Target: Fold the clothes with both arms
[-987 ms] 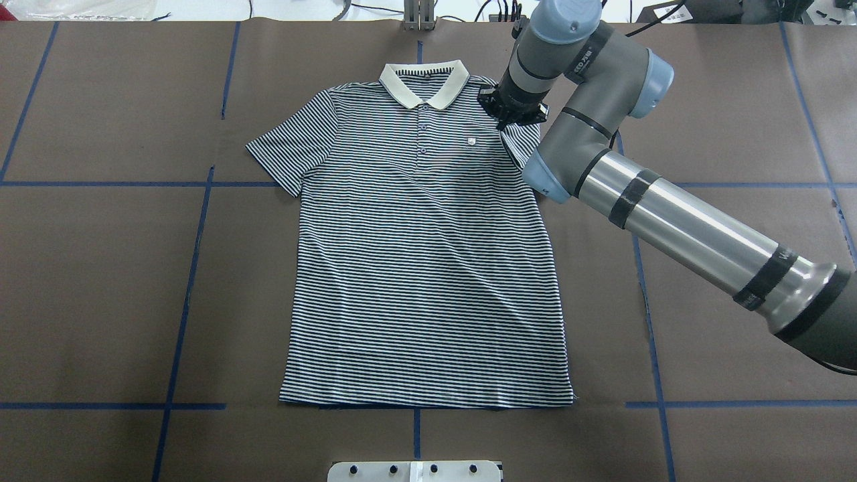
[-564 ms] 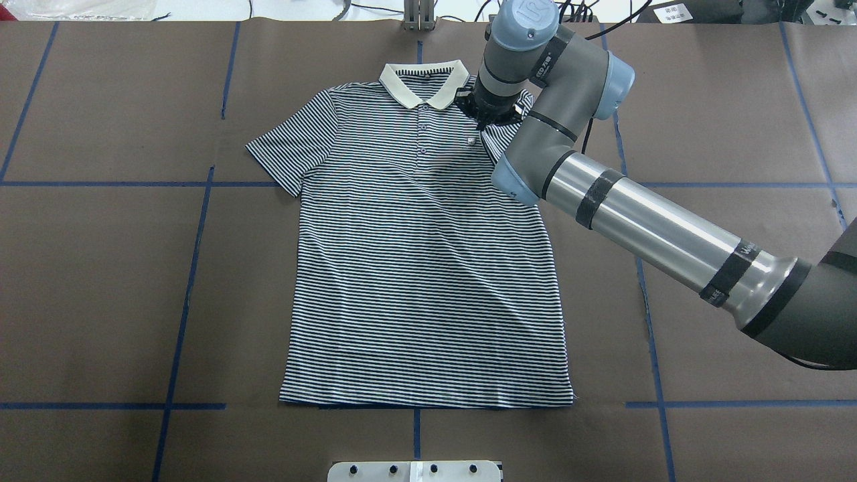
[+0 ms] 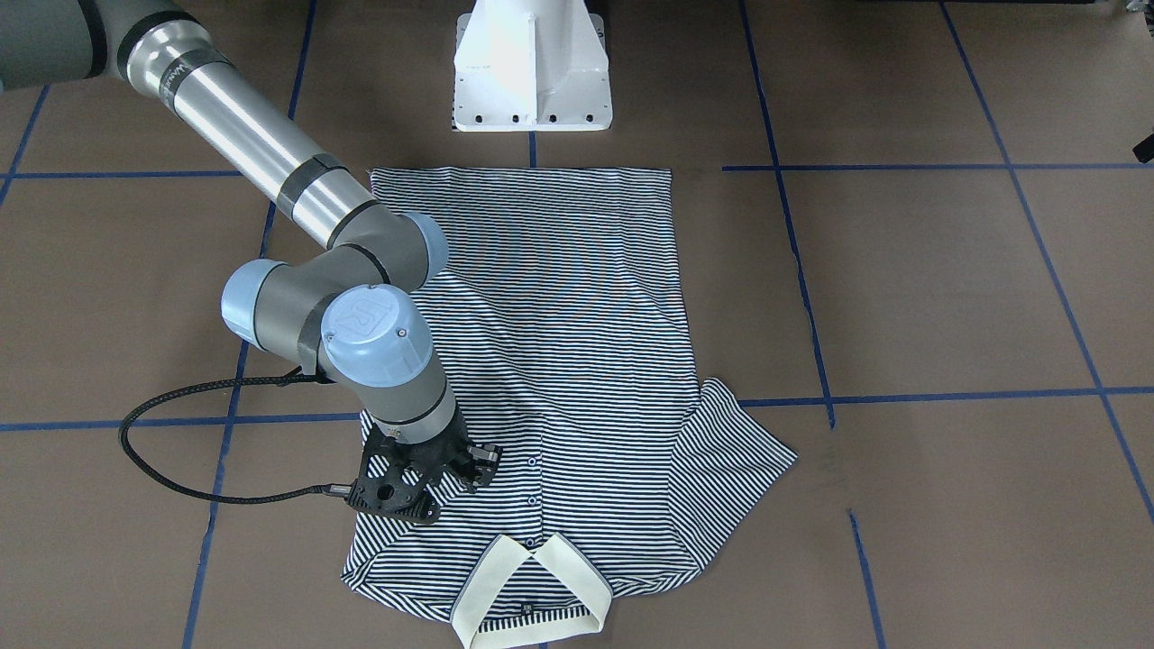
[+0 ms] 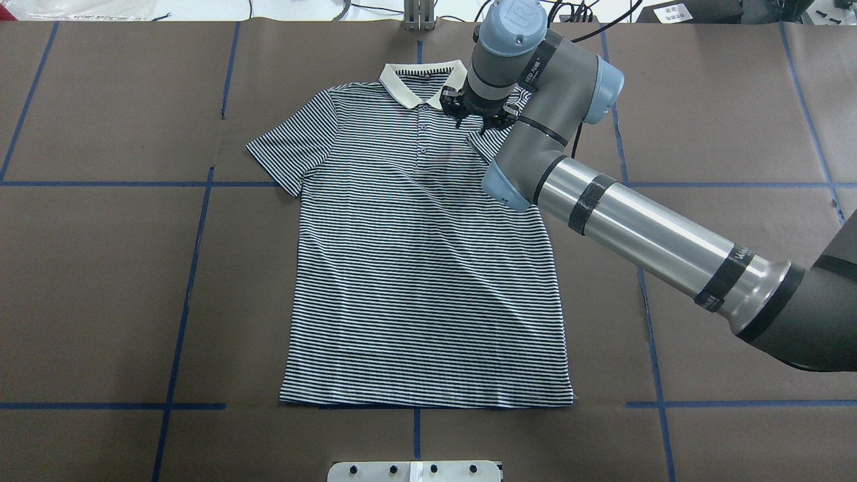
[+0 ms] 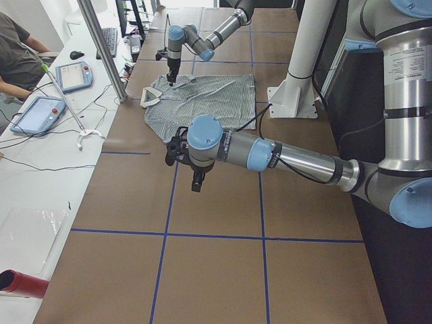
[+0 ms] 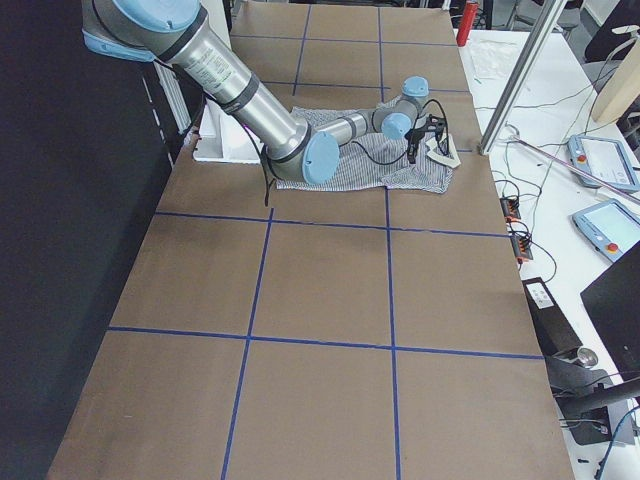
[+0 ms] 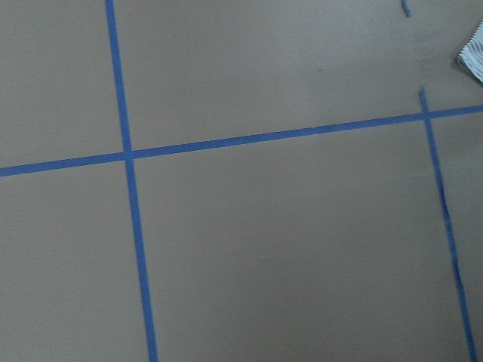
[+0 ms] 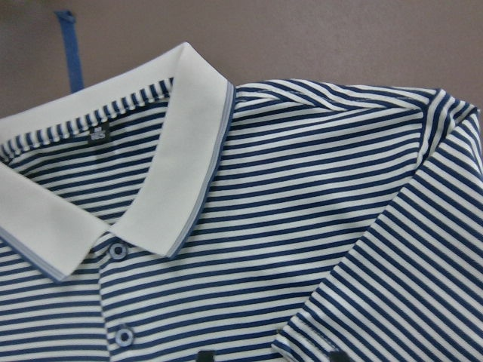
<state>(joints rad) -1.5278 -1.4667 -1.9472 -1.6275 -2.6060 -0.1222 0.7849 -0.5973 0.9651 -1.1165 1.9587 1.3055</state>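
- Overhead exterior view: the striped shirt (image 4: 415, 268) lies flat and front-up in the middle of the bench (image 4: 100, 281), with its collar (image 4: 402, 84) at the far side and its hem toward the robot.
- The right arm (image 4: 643, 227) reaches across from that view's right. Its wrist joints hide the sleeve on that side and part of the chest.
- The right end effector (image 4: 477, 117) points down at the shirt just beside the collar tip. Its own body covers the fingers, so I cannot tell whether it is open, closed or gripping cloth.
- Only the right wrist view shows that hidden sleeve doubled inward over the chest, near the buttons (image 8: 118, 251).
- The front-facing view shows a black cable (image 3: 153, 460) looping beside the shirt, the other sleeve (image 3: 735, 451) spread flat, and the white pedestal (image 3: 530, 63) at the hem.
- Only the left-end view shows the left end effector (image 5: 196, 181), over blue tape lines (image 5: 169, 233) and well apart from the shirt. I cannot tell its state.
- A seated person (image 5: 17, 47) and control pads (image 5: 71, 74) are at a side table.
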